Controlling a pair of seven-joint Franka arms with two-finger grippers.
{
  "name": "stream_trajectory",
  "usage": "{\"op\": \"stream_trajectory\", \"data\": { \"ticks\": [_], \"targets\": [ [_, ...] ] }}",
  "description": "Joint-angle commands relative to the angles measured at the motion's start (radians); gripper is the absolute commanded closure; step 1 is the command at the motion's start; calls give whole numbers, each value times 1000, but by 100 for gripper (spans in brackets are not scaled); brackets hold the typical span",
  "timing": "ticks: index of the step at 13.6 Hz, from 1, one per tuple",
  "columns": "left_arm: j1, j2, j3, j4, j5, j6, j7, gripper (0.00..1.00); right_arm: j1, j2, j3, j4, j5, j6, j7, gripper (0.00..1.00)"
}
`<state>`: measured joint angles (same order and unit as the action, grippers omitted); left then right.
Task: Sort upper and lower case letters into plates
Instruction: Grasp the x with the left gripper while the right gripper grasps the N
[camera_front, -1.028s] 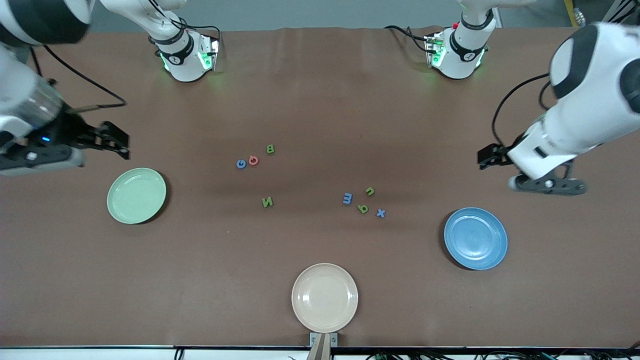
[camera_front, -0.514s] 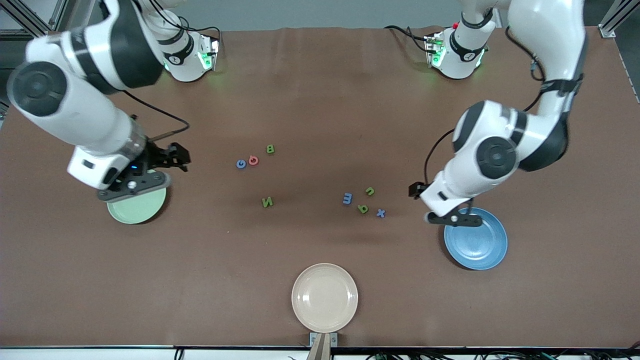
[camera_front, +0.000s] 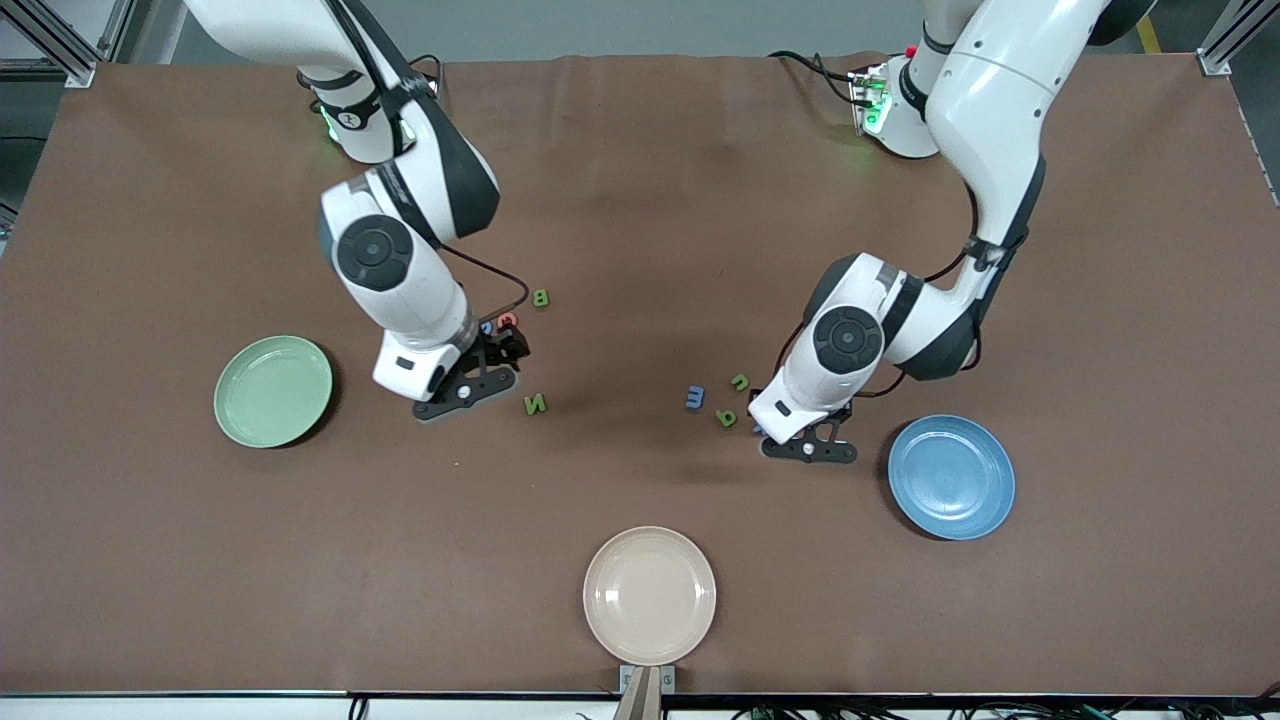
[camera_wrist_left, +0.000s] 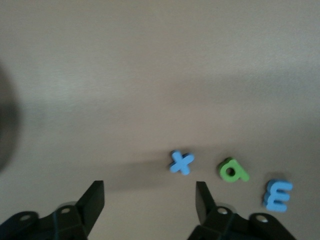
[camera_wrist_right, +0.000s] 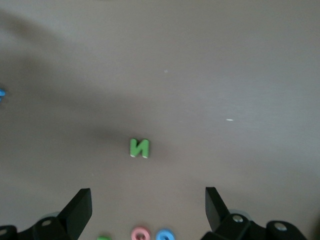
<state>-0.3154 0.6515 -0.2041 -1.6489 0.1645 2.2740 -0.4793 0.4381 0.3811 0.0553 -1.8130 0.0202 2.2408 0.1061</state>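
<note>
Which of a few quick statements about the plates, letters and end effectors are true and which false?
1. The green plate holds letters. False: it holds none.
2. The left end effector is open, empty, over the table by the blue x. True.
3. The right end effector grips the green N. False: it is open; the N lies on the table.
4. The blue plate holds no letters. True.

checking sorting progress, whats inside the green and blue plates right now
Nothing: the mint green plate and the blue plate both show bare insides, with neither arm covering them.
</note>
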Motion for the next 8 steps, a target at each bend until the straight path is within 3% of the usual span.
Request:
{"op": "stream_trajectory", "data": {
  "ticks": [1, 8],
  "targets": [
    [-16, 43, 5, 14, 26, 47, -30, 23, 33, 36, -6, -68, 33, 88, 3, 0],
    [-17, 117, 5, 40, 41, 85, -30, 36, 91, 212, -8, -54, 32, 238, 4, 0]
  ]
}}
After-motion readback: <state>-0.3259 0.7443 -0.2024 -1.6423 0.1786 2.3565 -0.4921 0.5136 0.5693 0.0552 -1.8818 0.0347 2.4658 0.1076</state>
